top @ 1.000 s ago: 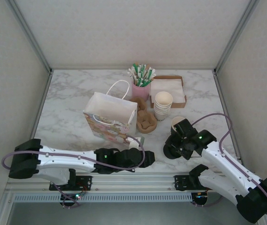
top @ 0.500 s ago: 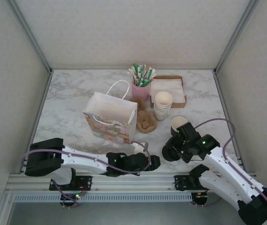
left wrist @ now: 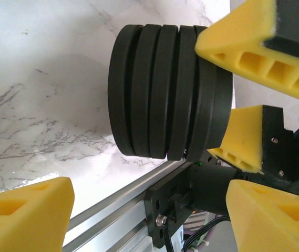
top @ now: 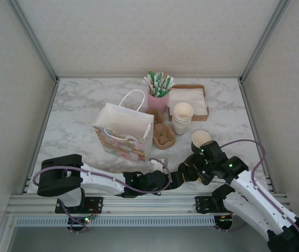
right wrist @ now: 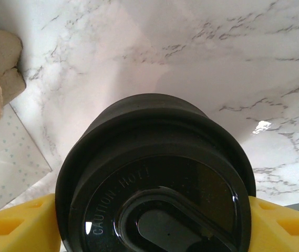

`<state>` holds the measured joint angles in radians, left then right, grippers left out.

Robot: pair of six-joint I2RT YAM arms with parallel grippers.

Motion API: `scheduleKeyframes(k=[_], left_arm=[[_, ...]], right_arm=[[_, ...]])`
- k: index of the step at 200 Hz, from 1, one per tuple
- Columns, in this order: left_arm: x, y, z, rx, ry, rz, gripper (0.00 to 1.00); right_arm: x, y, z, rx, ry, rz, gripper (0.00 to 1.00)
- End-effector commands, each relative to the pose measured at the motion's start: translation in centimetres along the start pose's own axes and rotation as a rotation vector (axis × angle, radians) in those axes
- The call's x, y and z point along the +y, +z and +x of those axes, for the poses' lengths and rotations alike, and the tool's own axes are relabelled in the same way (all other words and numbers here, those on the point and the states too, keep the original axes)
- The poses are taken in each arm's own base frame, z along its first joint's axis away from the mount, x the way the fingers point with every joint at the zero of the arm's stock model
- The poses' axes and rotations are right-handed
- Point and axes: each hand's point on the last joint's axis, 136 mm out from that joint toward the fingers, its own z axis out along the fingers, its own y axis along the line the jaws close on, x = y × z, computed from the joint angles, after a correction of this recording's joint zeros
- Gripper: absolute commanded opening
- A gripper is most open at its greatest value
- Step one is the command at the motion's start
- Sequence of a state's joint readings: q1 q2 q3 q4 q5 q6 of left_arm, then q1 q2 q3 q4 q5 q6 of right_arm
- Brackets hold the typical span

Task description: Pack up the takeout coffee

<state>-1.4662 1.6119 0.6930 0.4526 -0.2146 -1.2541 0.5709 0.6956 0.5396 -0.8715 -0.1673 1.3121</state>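
**Right claw** [top: 190,170]: clenched on a stack of black lids [left wrist: 165,92], turned on edge, at the front edge of the worktop [top: 81,121].

**Left claw** [left wrist: 149,210]: released, fingers spread, facing the lid stack from close beside it.

**Takeout coffee cup** [top: 200,138]: cream, open-topped, upright just behind the right claw.

**Further out:**
- paper bag [top: 123,131], upright, mid-worktop
- brown cup carrier [top: 164,137], beside the bag
- stack of cream cups [top: 182,118]
- napkin box [top: 188,100], at the rear
- pink pot of sticks [top: 158,94], at the rear
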Motion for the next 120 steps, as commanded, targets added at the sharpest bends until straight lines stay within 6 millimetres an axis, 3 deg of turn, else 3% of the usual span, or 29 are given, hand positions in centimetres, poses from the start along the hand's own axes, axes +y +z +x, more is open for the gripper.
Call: scheduleKeyframes(k=[1,29,120], left_arm=[[0.3,0.6,-0.1,-0.006,-0.035,0.017,0.75],[1.1,0.7,-0.7,-0.026,-0.074,0.029,0.75],[1.3,1.7,-1.0,0.0,-0.105,0.055,0.73]], right_arm=[[0.0,0.4,0.5,0.033,0.065,-0.026,0.77],[-0.4,0.6,0.6,0.045,0.098,-0.038,0.77],[-1.1,0.7,0.7,0.049,0.14,-0.049,0.77]])
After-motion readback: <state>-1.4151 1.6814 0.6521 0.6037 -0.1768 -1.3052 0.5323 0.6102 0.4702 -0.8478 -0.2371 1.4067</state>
